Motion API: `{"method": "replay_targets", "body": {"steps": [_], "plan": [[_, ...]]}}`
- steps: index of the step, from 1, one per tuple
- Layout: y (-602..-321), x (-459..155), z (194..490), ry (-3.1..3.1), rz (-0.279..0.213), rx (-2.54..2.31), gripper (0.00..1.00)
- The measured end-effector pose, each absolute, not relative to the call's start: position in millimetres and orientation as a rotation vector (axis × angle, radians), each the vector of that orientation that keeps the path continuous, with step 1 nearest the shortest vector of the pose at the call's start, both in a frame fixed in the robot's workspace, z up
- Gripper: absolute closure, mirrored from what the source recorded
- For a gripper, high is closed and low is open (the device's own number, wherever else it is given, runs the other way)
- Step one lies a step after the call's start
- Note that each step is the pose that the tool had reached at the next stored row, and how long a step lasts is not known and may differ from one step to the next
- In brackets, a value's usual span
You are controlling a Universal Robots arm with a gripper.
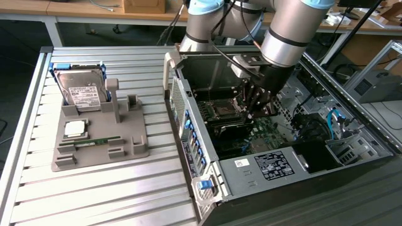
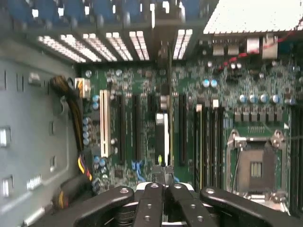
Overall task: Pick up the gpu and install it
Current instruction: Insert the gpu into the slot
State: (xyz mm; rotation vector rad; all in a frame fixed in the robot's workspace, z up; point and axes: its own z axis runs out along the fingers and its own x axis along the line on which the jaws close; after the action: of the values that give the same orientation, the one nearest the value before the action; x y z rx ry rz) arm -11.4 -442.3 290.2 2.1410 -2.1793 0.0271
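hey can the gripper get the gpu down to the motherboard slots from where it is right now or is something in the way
No. The gripper is shut on nothing, inside the open computer case, right over the motherboard and its long slots. The cable bundle sits off to one side.

The motherboard (image 2: 142, 123) is green, crossed by black slots and one white slot (image 2: 104, 124). The gripper (image 2: 162, 189) is black. On the ribbed silver worktop (image 1: 94, 197), a grey tray (image 1: 100, 141) carries a silver, white-labelled hard drive (image 1: 82, 92) and a green RAM stick (image 1: 95, 141).
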Motion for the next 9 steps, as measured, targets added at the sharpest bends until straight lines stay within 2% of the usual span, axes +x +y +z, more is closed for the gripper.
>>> {"method": "replay_targets", "body": {"steps": [9], "plan": [[-442.4,11.4,289.7,-2.170,0.010,2.135,0.89]]}}
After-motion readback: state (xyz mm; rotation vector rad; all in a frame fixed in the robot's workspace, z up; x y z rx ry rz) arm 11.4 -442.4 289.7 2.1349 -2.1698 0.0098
